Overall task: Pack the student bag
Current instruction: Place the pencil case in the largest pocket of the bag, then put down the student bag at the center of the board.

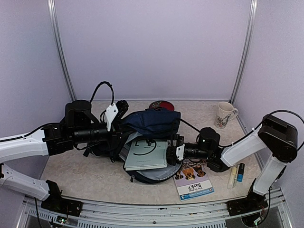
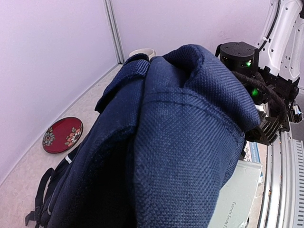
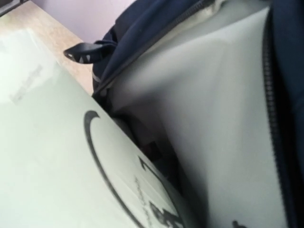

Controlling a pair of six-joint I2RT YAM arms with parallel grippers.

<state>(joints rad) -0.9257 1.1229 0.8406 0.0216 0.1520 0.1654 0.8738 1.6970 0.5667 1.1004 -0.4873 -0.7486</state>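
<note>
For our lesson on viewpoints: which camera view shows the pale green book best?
The top external view: the pale green book shows nearly whole, lying in the open student bag. The left wrist view catches only one edge beneath the flap; the right wrist view shows a blurred close-up of its cover.

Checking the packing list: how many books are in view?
2. A pale green book lies at the mouth of the student bag; a dog book lies on the table, front right. Others may be hidden inside.
</note>
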